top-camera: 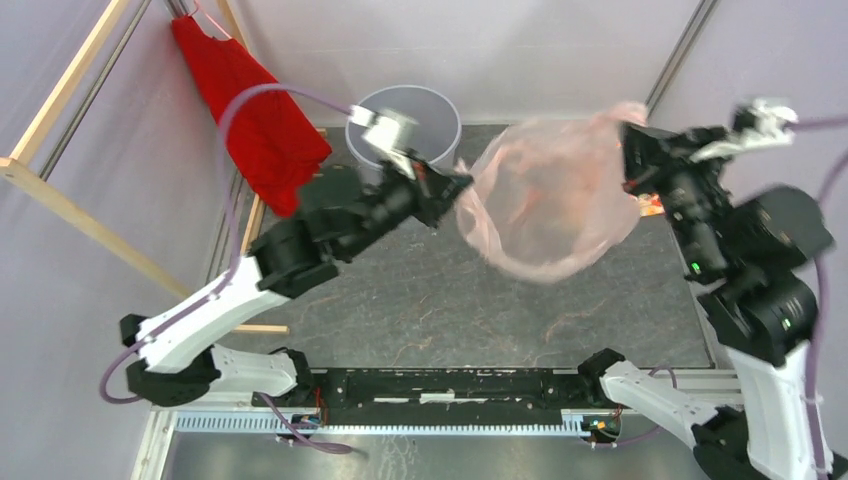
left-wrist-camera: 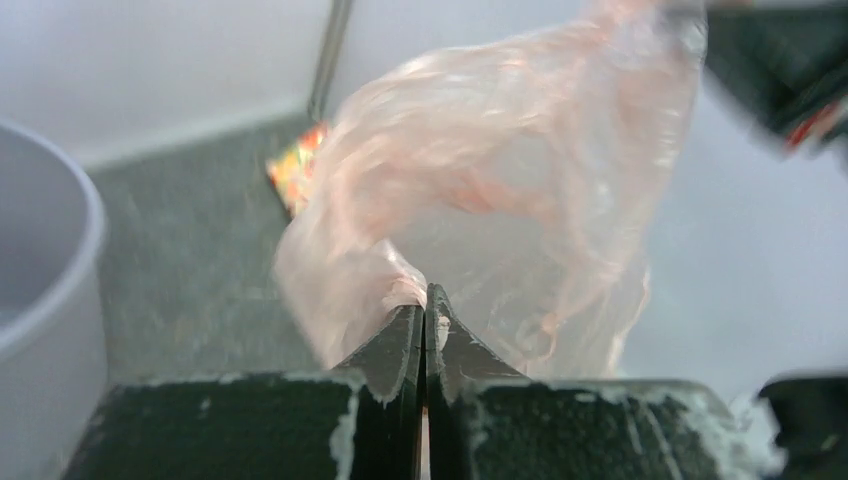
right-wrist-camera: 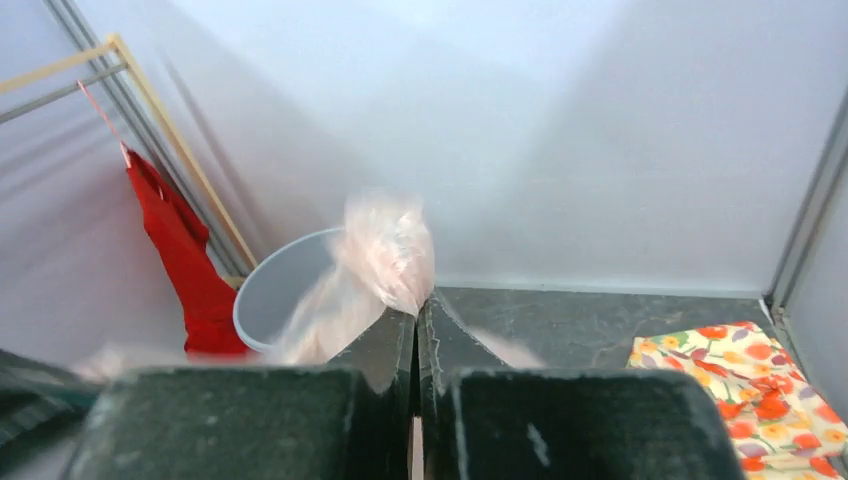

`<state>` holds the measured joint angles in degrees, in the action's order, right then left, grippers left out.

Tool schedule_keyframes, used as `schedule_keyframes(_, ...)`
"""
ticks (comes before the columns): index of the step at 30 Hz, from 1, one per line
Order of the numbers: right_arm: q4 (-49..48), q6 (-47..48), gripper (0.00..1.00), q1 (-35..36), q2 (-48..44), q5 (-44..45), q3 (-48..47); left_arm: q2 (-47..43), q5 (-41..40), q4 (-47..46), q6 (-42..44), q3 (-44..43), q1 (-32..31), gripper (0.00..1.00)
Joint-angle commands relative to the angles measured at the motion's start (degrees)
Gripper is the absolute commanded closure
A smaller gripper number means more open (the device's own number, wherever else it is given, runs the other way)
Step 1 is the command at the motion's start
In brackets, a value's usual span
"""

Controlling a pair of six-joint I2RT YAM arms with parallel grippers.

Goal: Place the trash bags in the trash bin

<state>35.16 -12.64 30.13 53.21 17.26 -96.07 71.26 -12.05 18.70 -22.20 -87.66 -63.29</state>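
Observation:
The pale pink translucent trash bag [top-camera: 545, 195] hangs spread in the air between both arms, above the dark table. My left gripper [top-camera: 462, 183] is shut on its left edge, just right of the round light grey trash bin [top-camera: 435, 105]. My right gripper [top-camera: 632, 135] is shut on the bag's upper right edge. In the left wrist view the shut gripper [left-wrist-camera: 425, 292] pinches the bag [left-wrist-camera: 500, 190], with the bin's wall [left-wrist-camera: 50, 290] at the left. In the right wrist view the shut gripper [right-wrist-camera: 417, 300] pinches the bag [right-wrist-camera: 385, 250], with the bin [right-wrist-camera: 270, 290] behind it.
A red garment [top-camera: 255, 110] hangs on a wooden rack [top-camera: 60, 190] at the back left. An orange floral cloth [right-wrist-camera: 770, 395] lies at the table's right, partly hidden under my right arm in the top view. Grey curtain walls enclose the table.

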Motion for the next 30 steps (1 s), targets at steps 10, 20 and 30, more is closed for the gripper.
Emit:
schedule_keyframes(10,0.8,-4.2,1.00,0.0,-11.7,4.3,35.8,-3.3,-5.4,0.9,0.0,17.1,0.5,0.98)
schedule_keyframes(20,-14.7,10.2,1.00,0.1,8.6,9.0,-25.0,28.7,1.7,3.0,13.3,-54.6,1.0,0.98)
schedule_keyframes(30,-13.5,-9.3,1.00,0.1,-15.6,-0.2,51.7,15.7,-1.4,-6.9,5.5,4.0,1.9,0.98)
